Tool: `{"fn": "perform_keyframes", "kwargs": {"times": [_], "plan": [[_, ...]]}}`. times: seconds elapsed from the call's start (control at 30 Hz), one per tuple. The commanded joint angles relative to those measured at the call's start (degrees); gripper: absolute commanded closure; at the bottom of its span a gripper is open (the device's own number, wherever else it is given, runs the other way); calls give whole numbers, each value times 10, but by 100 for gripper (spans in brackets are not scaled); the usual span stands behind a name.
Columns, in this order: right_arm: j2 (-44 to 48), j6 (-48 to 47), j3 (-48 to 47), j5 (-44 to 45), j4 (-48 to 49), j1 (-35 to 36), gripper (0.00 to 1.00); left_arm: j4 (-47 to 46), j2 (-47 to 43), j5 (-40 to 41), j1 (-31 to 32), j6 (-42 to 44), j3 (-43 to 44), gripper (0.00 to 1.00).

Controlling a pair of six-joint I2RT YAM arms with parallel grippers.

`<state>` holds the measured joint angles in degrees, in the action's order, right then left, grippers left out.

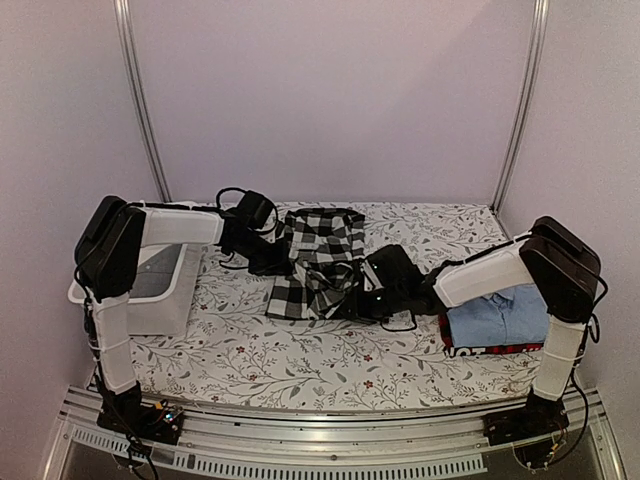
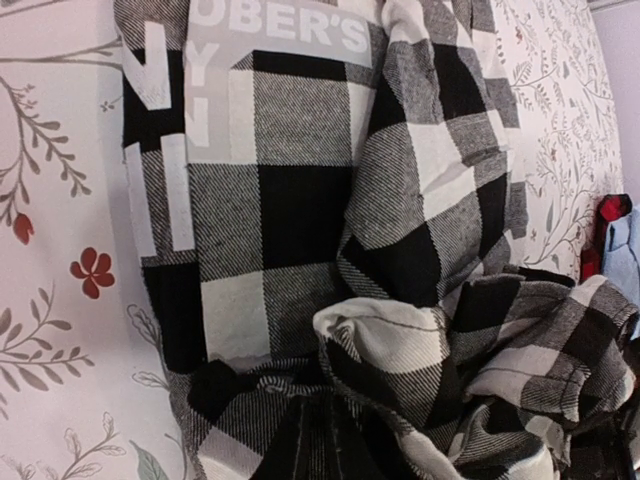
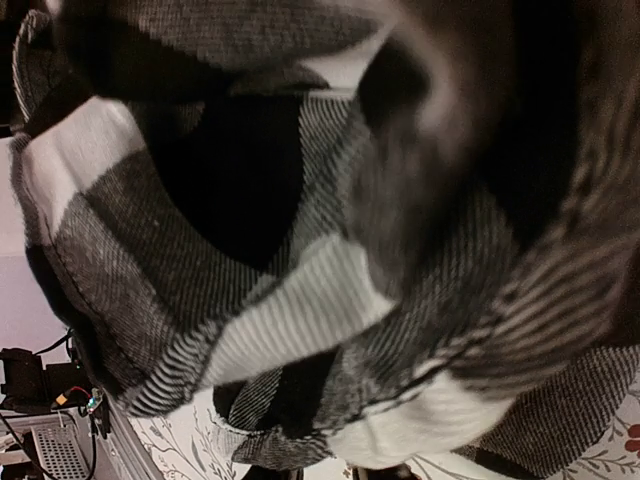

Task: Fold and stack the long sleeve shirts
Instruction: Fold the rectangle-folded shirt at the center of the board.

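Checked shirt [image 1: 318,262] one, pinched by left fingers [image 1: 274,262]; stacked shirts [image 1: 500,313] two; right fingers [image 1: 352,300] unclear.

My left arm [image 1: 180,228] and right arm [image 1: 487,279] are white tubes between bulky black joints. Black cables [image 1: 232,196] loop off my wrists, and my bases [image 1: 140,415] show coloured wiring.

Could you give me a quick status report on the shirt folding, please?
Left tool shut on checked shirt. Right tool buried in its folds, state unclear. Shirt bunched mid-table. Blue shirt stacked on red-and-black shirt; nothing blocking.
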<state>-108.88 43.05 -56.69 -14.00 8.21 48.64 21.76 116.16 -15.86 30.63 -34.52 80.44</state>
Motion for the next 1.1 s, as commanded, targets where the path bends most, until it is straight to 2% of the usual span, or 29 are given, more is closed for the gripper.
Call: {"fn": "perform_keyframes", "kwargs": {"times": [0.0,0.23,0.53,0.77,0.93,1.07], "plan": [[-4,9,-26,-18,11,-18,83,2,-17,-5,-6,10,2,92],[-19,-7,-101,2,-28,-39,81,-3,-18,-11,-6,12,-2,92],[-131,-48,-265,-4,-65,-94,81,-4,-38,-9,-7,12,-12,90],[-224,-76,-404,-35,-124,-119,79,-20,-63,-9,-7,7,-41,83],[-199,-106,-419,-15,-157,-119,73,-17,-87,11,-6,10,-60,77],[-128,-130,-377,19,-169,-119,68,-33,-125,29,-7,1,-93,74]]}}
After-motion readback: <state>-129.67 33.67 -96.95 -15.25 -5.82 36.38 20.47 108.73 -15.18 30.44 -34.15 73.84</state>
